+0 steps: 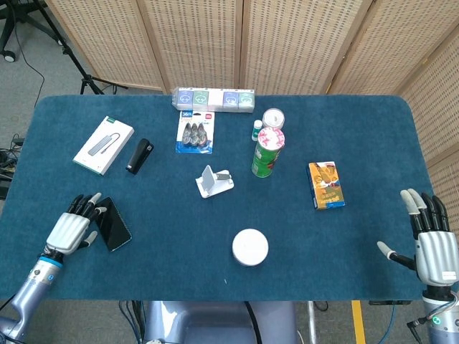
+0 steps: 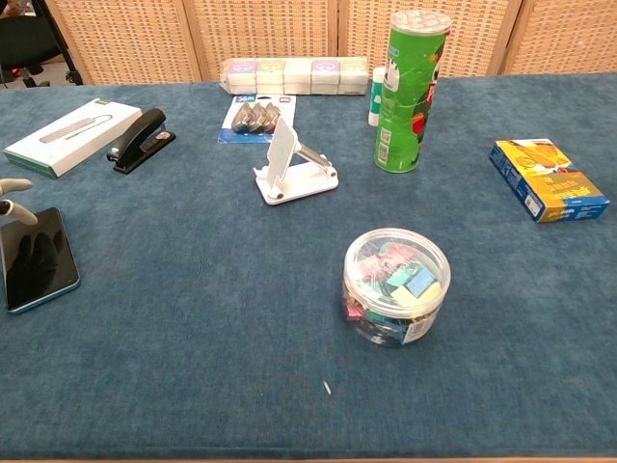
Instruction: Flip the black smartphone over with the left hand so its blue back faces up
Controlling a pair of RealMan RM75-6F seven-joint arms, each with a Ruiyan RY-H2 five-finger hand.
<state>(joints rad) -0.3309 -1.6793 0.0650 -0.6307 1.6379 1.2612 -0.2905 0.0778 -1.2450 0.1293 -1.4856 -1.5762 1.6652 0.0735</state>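
Note:
The black smartphone (image 1: pixel 114 223) lies flat near the table's front left edge, screen up, with a thin blue rim showing; in the chest view the phone (image 2: pixel 39 258) mirrors dark finger shapes. My left hand (image 1: pixel 70 228) hovers at the phone's left side, fingers spread and reaching over its far corner, holding nothing. Only its fingertips (image 2: pixel 12 185) enter the chest view at the left border. My right hand (image 1: pixel 429 240) hovers open off the front right edge, far from the phone.
A white box (image 1: pixel 104 145) and black stapler (image 1: pixel 140 155) lie behind the phone. A white phone stand (image 1: pixel 214 181), green can (image 1: pixel 267 152), clear tub of clips (image 2: pixel 396 285), blue-yellow box (image 1: pixel 326 185), clip pack (image 1: pixel 196 132) and a row of small boxes (image 1: pixel 214 99) fill the middle and back.

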